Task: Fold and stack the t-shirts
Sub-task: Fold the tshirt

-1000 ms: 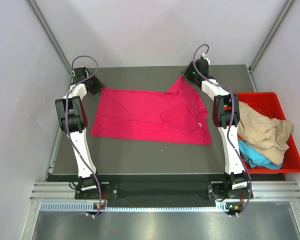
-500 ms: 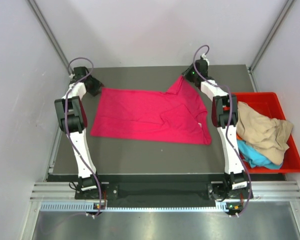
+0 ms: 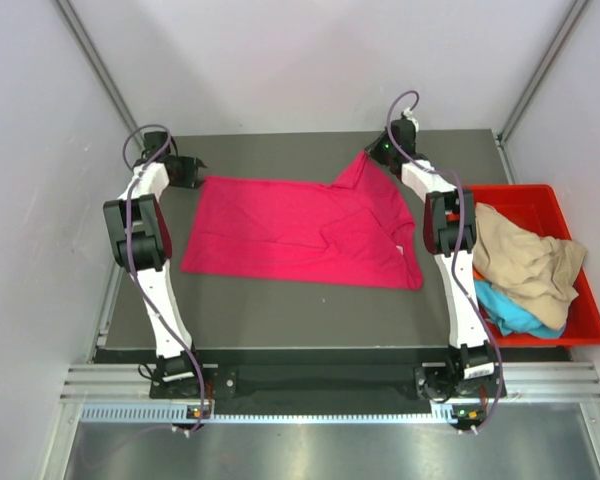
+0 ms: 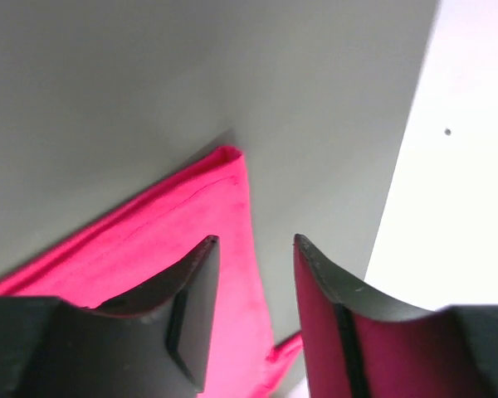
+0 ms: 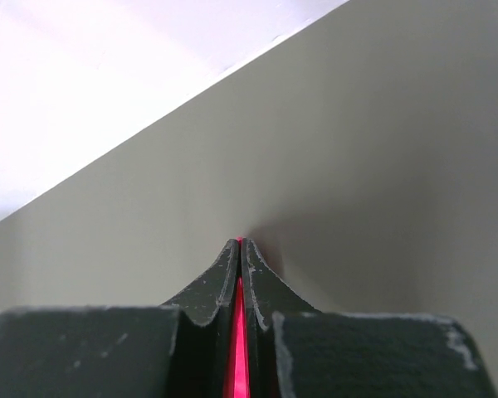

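Observation:
The magenta-pink t-shirt (image 3: 295, 230) lies spread on the dark table. My right gripper (image 3: 368, 155) is shut on the shirt's far right corner at the back of the table; a thin pink strip (image 5: 240, 348) shows between its closed fingers. My left gripper (image 3: 196, 170) is open just off the shirt's far left corner. In the left wrist view that corner (image 4: 220, 178) lies on the table ahead of the parted fingers (image 4: 253, 249). The tan-beige t-shirt (image 3: 525, 260) and the turquoise-blue t-shirt (image 3: 515, 312) lie in the bin. The orange t-shirt is out of view.
A red plastic bin (image 3: 580, 320) stands off the table's right side. The dark table (image 3: 280, 310) ends at the white back wall just behind both grippers. White side walls close in left and right.
My left gripper has swung at the shirt's far left corner and now points toward it, open. The right gripper and the shirt have not moved.

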Controlling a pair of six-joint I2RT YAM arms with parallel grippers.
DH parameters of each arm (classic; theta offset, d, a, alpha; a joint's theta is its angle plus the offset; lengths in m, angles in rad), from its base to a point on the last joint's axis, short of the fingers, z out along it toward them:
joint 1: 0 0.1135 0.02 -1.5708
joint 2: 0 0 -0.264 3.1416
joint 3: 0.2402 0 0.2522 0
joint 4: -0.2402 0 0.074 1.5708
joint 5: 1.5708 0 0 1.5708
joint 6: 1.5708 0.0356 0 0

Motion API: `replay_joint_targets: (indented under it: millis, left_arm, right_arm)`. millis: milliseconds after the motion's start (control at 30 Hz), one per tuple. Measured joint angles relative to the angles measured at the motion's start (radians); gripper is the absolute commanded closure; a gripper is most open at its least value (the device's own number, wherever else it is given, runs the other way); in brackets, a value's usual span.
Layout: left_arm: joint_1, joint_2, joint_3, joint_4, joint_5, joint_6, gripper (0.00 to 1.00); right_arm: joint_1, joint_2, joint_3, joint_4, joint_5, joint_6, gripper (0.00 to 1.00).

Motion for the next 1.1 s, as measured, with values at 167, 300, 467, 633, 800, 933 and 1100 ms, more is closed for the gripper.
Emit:
replay_joint_targets:
  millis: [167,300,467,633,800,933,1100]
  left_arm:
    - [-0.001,0.034,0.129,-0.183,-0.027,-0.068,0.56]
    - [-0.01,0.054,0.251,-0.297,-0.123,-0.071,0.54]
    - [-0.017,0.058,0.263,-0.333,-0.161,-0.115,0.54]
    - [-0.037,0.082,0.267,-0.333,-0.159,-0.164,0.55]
    - [-0.065,0.145,0.304,-0.336,-0.158,-0.207,0.55]
    - [-0.073,0.192,0.317,-0.341,-0.157,-0.238,0.56]
    - [-0.068,0.203,0.334,-0.342,-0.158,-0.273,0.55]
  right_arm:
    - [-0.001,-0.008,-0.031,0.006,-0.002,0.0,1.0]
    - [-0.002,-0.01,-0.041,0.006,-0.01,0.001,1.0]
    - [-0.002,-0.024,-0.064,0.007,-0.023,0.003,1.0]
    - [-0.002,-0.055,-0.1,0.006,-0.03,0.003,1.0]
    - [-0.002,-0.081,-0.117,0.005,-0.033,-0.001,1.0]
    - [-0.002,-0.096,-0.127,0.006,-0.034,-0.003,1.0]
    - [-0.002,-0.109,-0.145,0.006,-0.034,-0.012,1.0]
